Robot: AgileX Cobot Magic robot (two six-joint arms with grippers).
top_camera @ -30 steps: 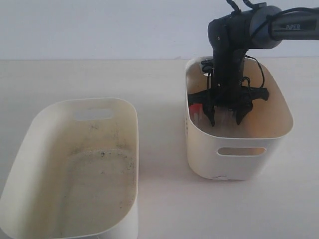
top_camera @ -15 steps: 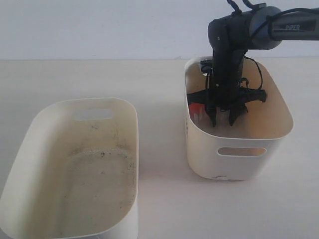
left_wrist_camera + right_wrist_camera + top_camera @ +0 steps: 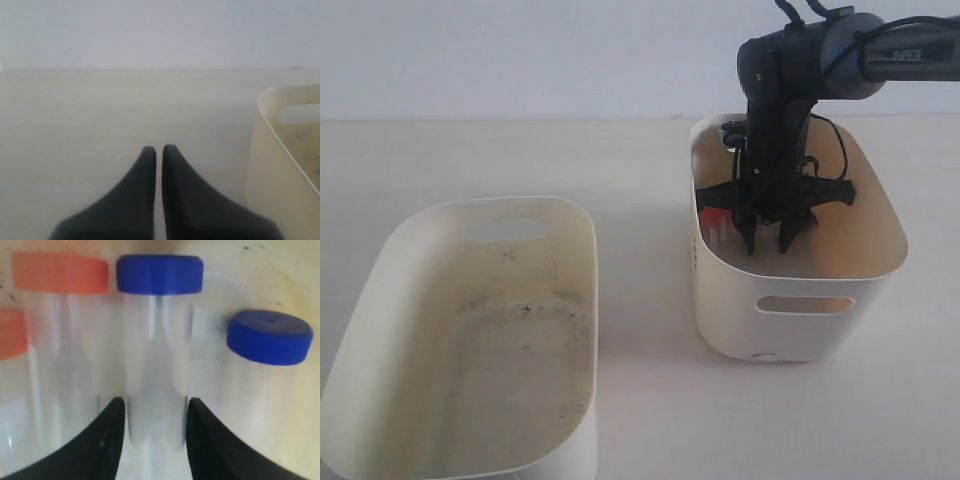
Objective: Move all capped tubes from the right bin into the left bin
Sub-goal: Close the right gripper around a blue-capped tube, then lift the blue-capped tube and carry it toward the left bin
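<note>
**Operator:** Which step is in hand?

**Technician:** Grasp. The right tool point(image 3: 768, 245) sits inside the right bin point(image 3: 800, 320) and brackets a blue-capped tube point(image 3: 159, 340). Whether it is clamped firmly cannot be told. The left tool point(image 3: 159, 150) is closed and empty.

**Operator:** Next move?

**Technician:** Probably confirm the grip, lift clear of the right bin's rim, then carry to the left bin point(image 3: 380, 290).

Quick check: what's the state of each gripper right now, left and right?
Left gripper: closed, holding nothing.
Right gripper: closed on the blue-capped clear plastic tube, down inside the cleaner cream-white plastic bin.
</note>
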